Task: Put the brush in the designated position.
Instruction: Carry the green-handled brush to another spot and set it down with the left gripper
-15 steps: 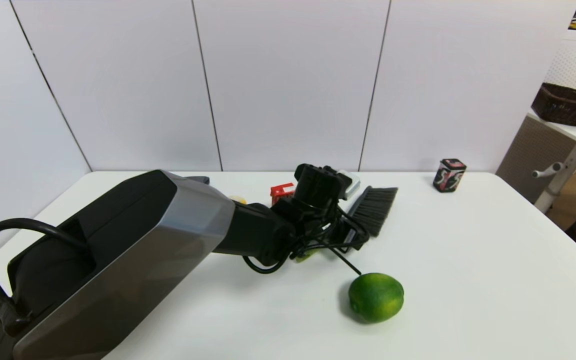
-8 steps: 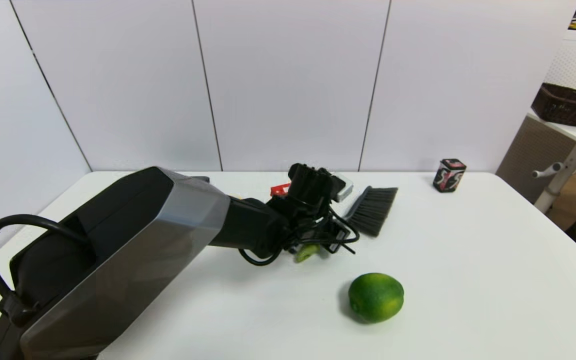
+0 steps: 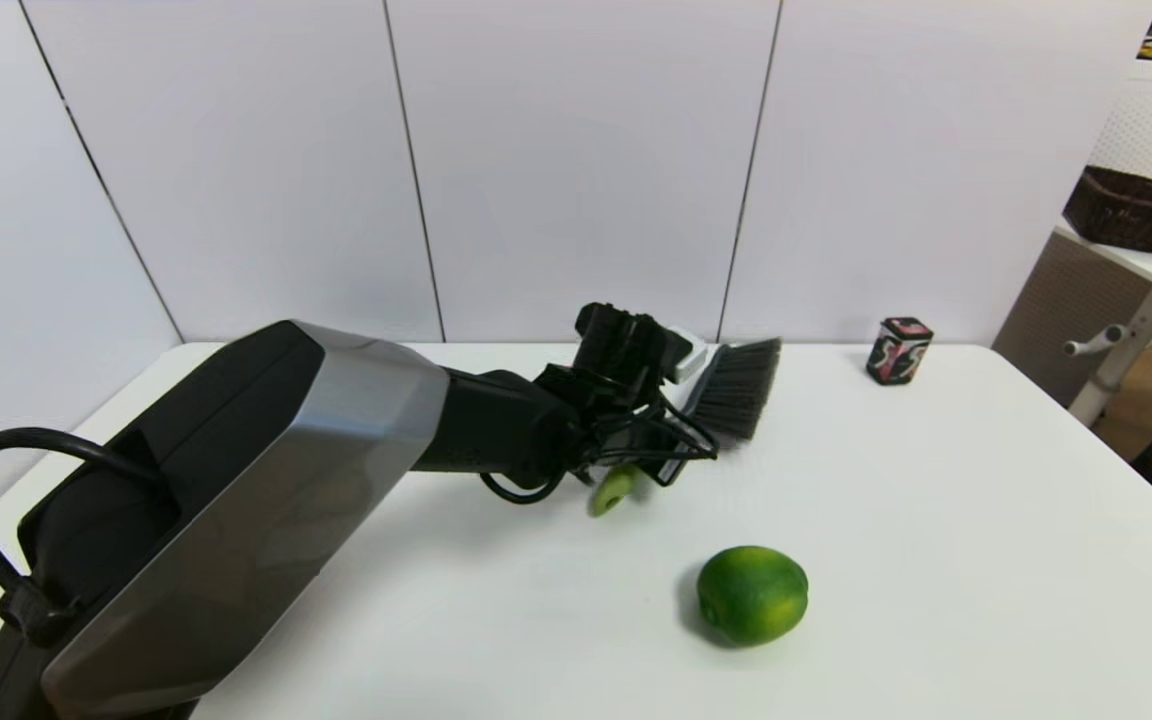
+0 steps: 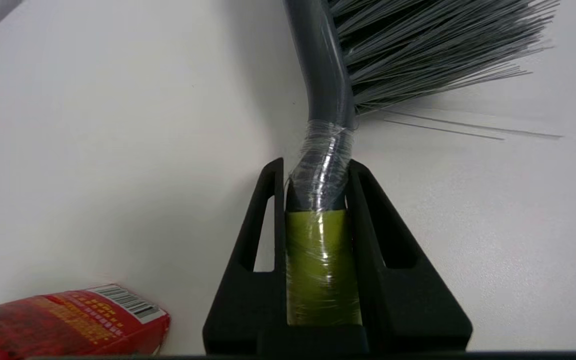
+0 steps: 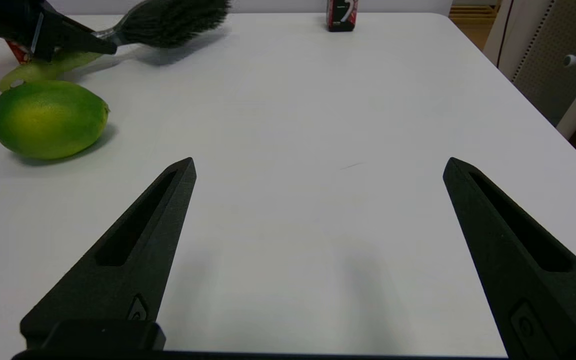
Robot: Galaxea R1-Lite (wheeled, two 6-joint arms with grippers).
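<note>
Now head view: the left gripper (image 3: 658, 452) has closed on the brush (image 3: 731, 388) since a second ago. Left wrist view: fingers (image 4: 268, 220) pinch its handle. Right wrist view: the right gripper (image 5: 318, 172) idles, spread wide.

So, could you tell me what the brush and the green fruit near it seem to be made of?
The brush, held by the left gripper: smooth, glossy handle, probably plastic, lime-green then grey, wrapped in crinkled clear film; thin, stiff grey bristles, likely synthetic. The green fruit: matte, finely dimpled peel like a lime's; real or imitation, I cannot tell.
</note>
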